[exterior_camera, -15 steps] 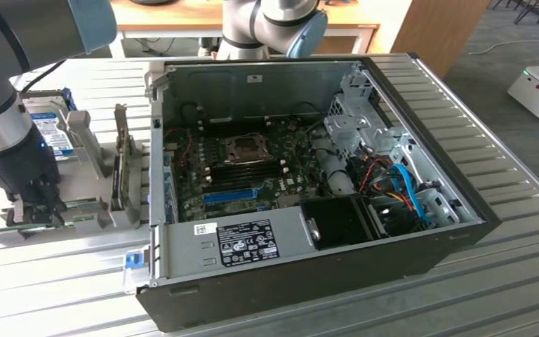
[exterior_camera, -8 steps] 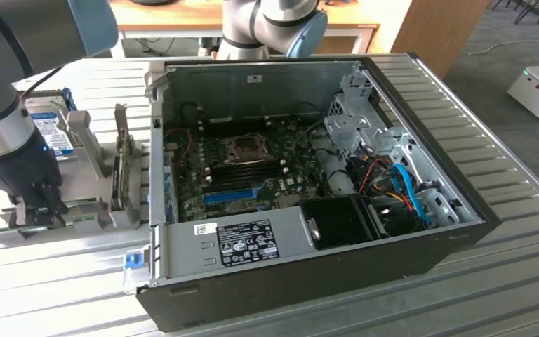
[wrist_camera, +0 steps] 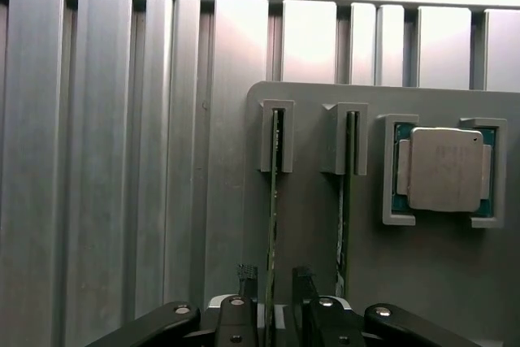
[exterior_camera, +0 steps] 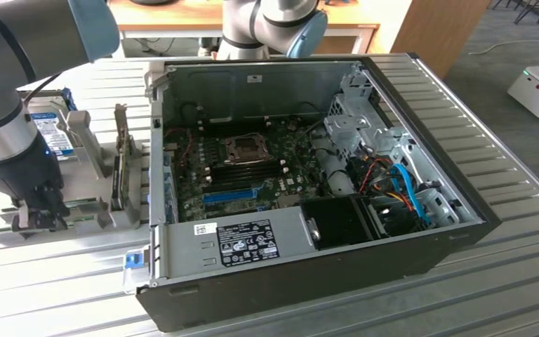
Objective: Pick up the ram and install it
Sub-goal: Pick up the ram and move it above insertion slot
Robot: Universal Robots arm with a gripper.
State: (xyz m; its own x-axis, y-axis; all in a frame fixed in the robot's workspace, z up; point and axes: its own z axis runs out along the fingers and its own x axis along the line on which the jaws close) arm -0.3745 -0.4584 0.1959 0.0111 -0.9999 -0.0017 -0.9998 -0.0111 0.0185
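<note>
Though the label (exterior_camera: pixel 244 242) is unreadable, the end effector (wrist_camera: pixel 274 280) straddles the ram (wrist_camera: pixel 275 201).

Lit brightly and evenly from overhead. Washed pale by glare along the ribbed desk (exterior_camera: pixel 513 239); sunk in deep shadow inside the open computer case (exterior_camera: pixel 420 260). From the wrist, blown nearly white on ribs beyond the grey holder (wrist_camera: pixel 309 225), grooves dark.

An open computer case (exterior_camera: pixel 344 281) sits mid-worktop (exterior_camera: pixel 518 232), its motherboard (exterior_camera: pixel 250 165) exposed. At its 9 o'clock the arm's claw (exterior_camera: pixel 40 214) hangs low over a grey holder (exterior_camera: pixel 92 210), fingers apart. A blue-labelled hard drive (exterior_camera: pixel 50 137) stands at the claw's 12 o'clock.
</note>
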